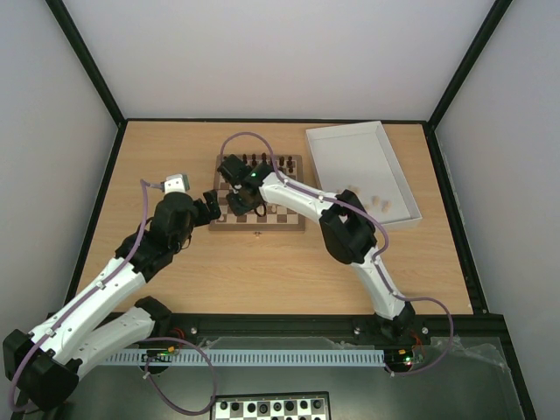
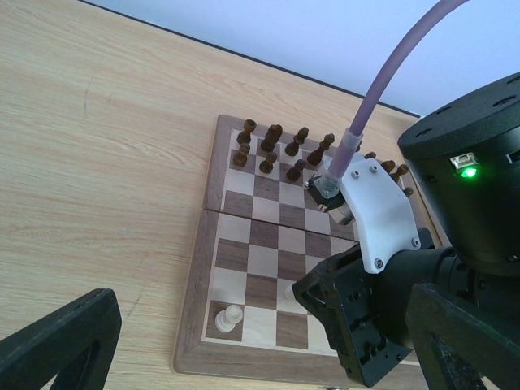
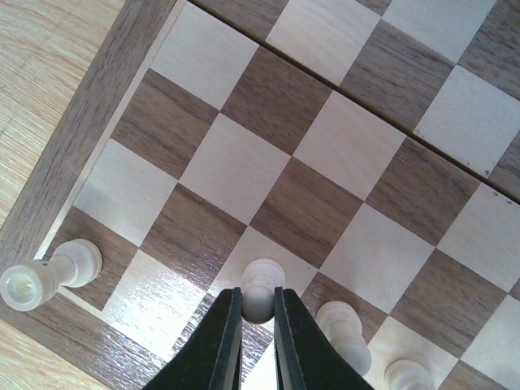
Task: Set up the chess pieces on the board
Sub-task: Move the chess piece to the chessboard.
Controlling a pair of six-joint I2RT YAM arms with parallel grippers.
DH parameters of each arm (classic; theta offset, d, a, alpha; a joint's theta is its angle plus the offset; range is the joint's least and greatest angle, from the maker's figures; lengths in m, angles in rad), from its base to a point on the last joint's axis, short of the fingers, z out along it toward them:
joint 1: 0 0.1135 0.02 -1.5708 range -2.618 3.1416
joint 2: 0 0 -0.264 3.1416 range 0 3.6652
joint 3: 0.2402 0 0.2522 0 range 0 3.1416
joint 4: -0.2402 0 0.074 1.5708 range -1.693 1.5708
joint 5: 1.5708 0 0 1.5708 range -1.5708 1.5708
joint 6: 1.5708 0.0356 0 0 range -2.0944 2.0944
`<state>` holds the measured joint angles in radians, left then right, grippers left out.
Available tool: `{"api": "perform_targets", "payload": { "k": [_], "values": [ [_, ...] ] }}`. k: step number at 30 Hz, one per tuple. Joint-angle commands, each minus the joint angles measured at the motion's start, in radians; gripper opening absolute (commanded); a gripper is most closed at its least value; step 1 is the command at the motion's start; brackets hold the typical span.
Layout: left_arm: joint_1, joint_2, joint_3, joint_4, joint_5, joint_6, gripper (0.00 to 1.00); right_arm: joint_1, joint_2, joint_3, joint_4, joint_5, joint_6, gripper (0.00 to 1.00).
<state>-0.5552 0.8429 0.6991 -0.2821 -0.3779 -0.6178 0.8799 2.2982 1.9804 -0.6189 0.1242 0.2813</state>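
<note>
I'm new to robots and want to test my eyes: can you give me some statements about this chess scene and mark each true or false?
1. The right gripper is shut on a pale chess piece. True.
2. The left gripper holds a dark piece. False: it is open and holds nothing.
3. Dark pieces stand on the far rows of the board. True.
4. The white tray is empty. False: a few pale pieces lie in it.

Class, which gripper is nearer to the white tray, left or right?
Right. The right gripper, shut on a pale chess piece, is over the board; the left gripper hangs open at the board's edge farthest from the white tray.
</note>
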Motion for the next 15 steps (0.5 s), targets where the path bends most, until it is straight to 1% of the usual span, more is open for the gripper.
{"api": "perform_targets", "payload": {
  "k": [1,4,5,9,10,15],
  "values": [
    [0.005,-0.011,-0.018,-0.003,-0.009,-0.007,0.99,0.015,-0.025,-0.036,-0.05,-0.008,0.014,0.11],
    [0.006,-0.011,-0.018,-0.004,-0.008,-0.008,0.99,0.016,-0.022,-0.037,-0.051,-0.005,0.013,0.11],
    [0.006,-0.012,-0.018,-0.004,-0.009,-0.008,0.99,0.016,-0.019,-0.035,-0.05,-0.003,0.013,0.13],
    [0.007,-0.014,-0.017,-0.003,-0.009,-0.008,0.99,0.016,-0.02,-0.033,-0.05,0.005,0.016,0.28],
    [0.007,-0.012,-0.016,-0.003,-0.008,-0.008,1.0,0.016,-0.024,-0.033,-0.05,0.007,0.015,0.3],
    [0.007,-0.01,-0.013,0.0,-0.006,-0.006,0.99,0.016,-0.044,-0.015,-0.05,0.012,0.013,0.31]
  ]
}}
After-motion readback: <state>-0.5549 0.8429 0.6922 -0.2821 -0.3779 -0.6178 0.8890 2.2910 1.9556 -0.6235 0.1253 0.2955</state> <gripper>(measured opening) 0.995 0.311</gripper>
